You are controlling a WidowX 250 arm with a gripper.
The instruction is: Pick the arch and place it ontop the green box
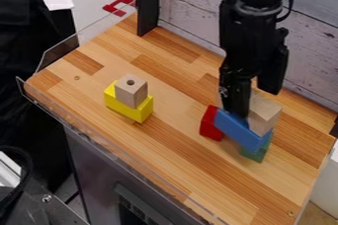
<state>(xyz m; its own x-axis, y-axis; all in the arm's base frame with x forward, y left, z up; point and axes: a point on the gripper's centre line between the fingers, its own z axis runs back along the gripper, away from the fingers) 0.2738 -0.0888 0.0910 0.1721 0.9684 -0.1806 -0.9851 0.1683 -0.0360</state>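
The black gripper (237,98) hangs down at the right of the work surface, its lower end against the blue block and beside a natural wood block. The green block (255,152) stands low at the right, mostly hidden under the right end of the long blue block (239,130). That blue block lies across the red block (210,124) and the green one. Just behind it, right of the gripper, is the natural wood block (265,113), partly covered by the gripper. I cannot tell whether this wood block is the arch.
To the left, a wooden cube (131,91) with a hole in its top sits on a yellow block (129,108). The wooden counter (168,142) has a clear plastic guard along its left and front edges. A red piece (119,6) lies beyond the back left corner. A white plank wall stands behind.
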